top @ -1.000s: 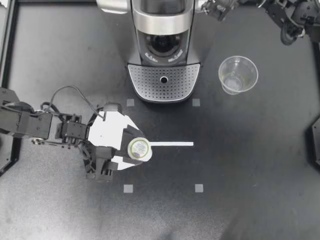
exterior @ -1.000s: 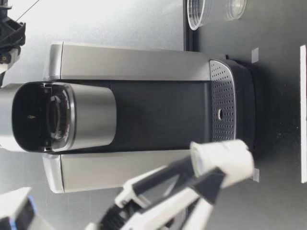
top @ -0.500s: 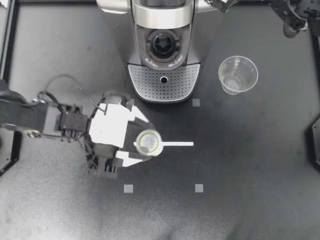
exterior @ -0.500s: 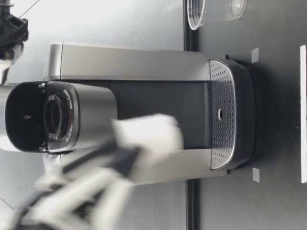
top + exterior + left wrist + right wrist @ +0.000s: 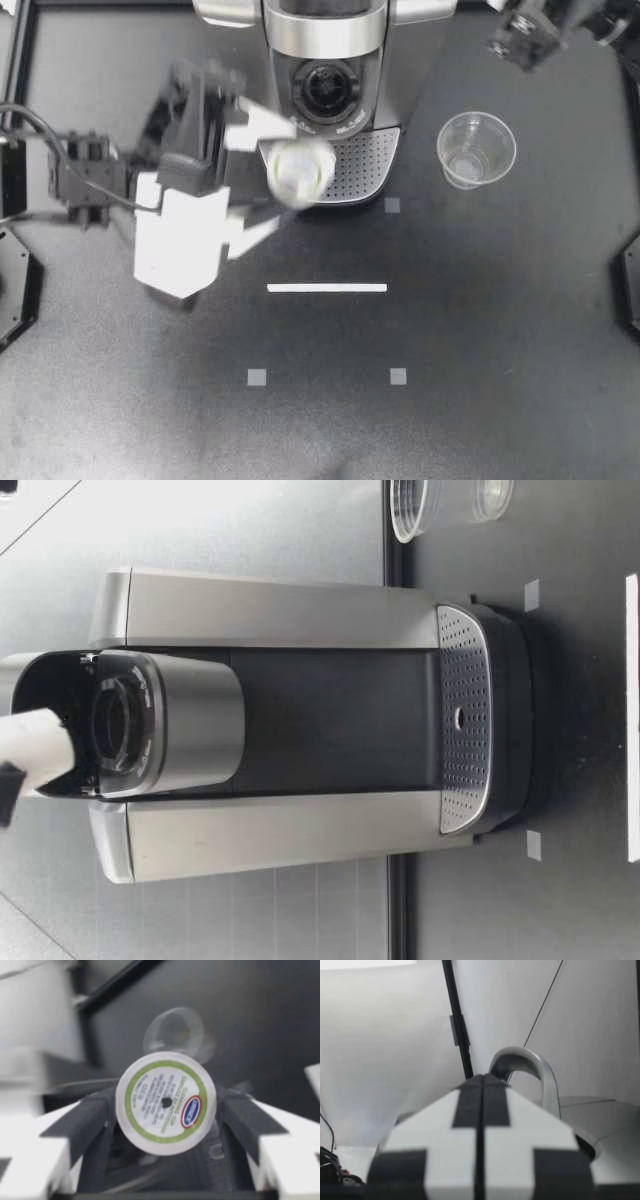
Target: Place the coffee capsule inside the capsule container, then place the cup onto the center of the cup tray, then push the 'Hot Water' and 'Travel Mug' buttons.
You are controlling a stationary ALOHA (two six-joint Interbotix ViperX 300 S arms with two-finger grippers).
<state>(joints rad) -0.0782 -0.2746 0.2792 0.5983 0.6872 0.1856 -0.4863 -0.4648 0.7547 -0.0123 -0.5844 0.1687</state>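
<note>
Two tools show from above. The left tool (image 5: 292, 176), upper left of centre, grips the capsule (image 5: 297, 170) lid-up over the left end of the tray (image 5: 365, 165). The right tool (image 5: 524, 38) sits in the upper right corner. The container (image 5: 325, 88) lies open just up-frame and slightly right of the capsule. The cup (image 5: 476, 150) waits on the counter (image 5: 450, 330), right of the machine (image 5: 325, 40). The step in hand looks like the insert: carry the capsule over the opening, keep it level, lower it straight, and let go only once it seats.

From counter height, the white capsule in the left tool hangs in front of the open container (image 5: 115, 725), at about its height. That suggests little extra lift is needed.

At the left wrist, both dark pads (image 5: 95, 1125) press the sides of the capsule (image 5: 166, 1102), lid toward the camera. The hold looks centred, so a plain vertical drop should do.

At the right wrist, the right tool (image 5: 481, 1110) has its fingers pressed together on nothing, with a silver arch (image 5: 525, 1060) ahead. It is best kept clear of the left arm's path.
</note>
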